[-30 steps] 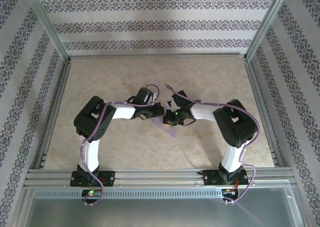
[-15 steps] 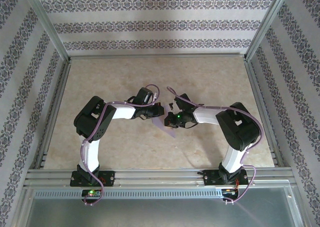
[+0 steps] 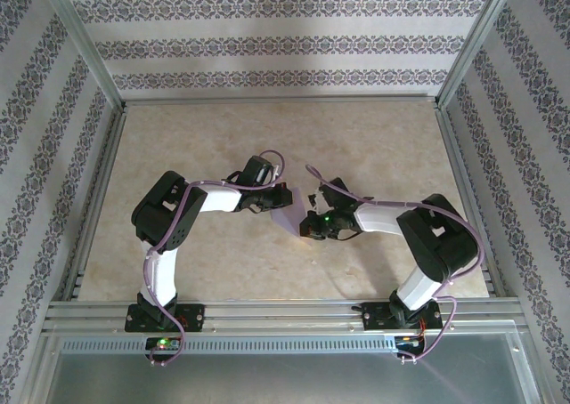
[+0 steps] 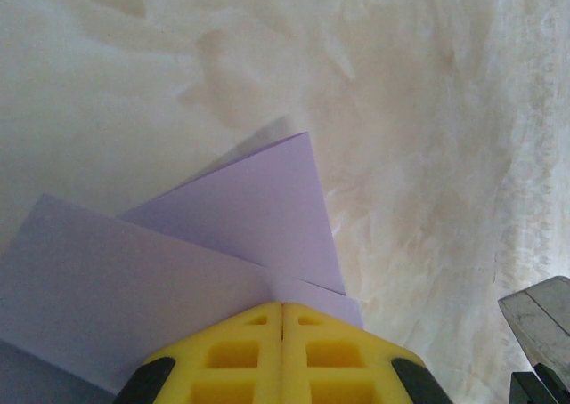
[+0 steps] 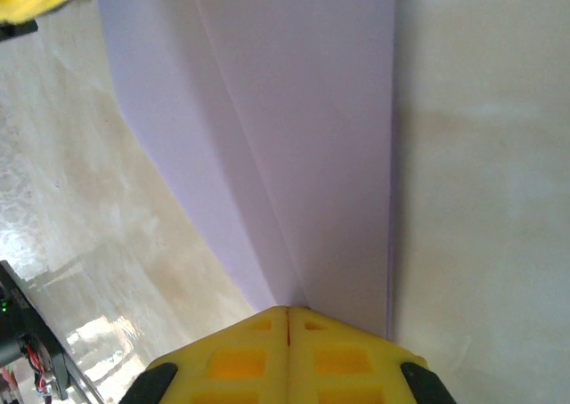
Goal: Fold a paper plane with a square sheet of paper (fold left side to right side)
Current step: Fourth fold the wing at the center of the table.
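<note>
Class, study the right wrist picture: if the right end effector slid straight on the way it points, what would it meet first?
The folded paper: it lies directly ahead of the shut right end effector, whose tips seem to touch it. The paper covers that line up to the picture's top edge.

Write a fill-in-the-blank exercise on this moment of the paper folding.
The left fingers are pressed ____, with no gap. The right fingers are coloured ____. In the top view, the folded lavender paper lies ____ the two arms' tips. The paper rests flat on the ____.
Missing words: together; yellow; between; table.
</note>
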